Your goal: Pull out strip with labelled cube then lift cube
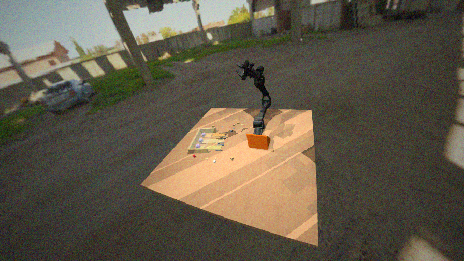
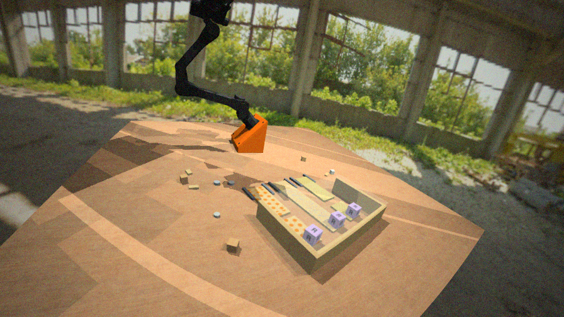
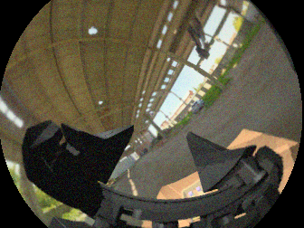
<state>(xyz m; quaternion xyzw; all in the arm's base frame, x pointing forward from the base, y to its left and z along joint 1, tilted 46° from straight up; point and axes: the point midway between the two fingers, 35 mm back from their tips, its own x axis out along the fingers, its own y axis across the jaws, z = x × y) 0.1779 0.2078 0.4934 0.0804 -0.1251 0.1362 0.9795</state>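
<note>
While whole strip (image 2: 305, 202) runs lengthwise — handle outward

Three lilac cubes (image 2: 336, 218), an orange-dotted strip (image 2: 272, 202), two plain yellow-green strips (image 2: 307, 204), orange arm base (image 2: 250, 137), black arm (image 2: 197, 59)

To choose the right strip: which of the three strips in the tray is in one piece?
The middle strip, plain and unbroken. The orange-dotted strip and the far strip each show a gap.
</note>
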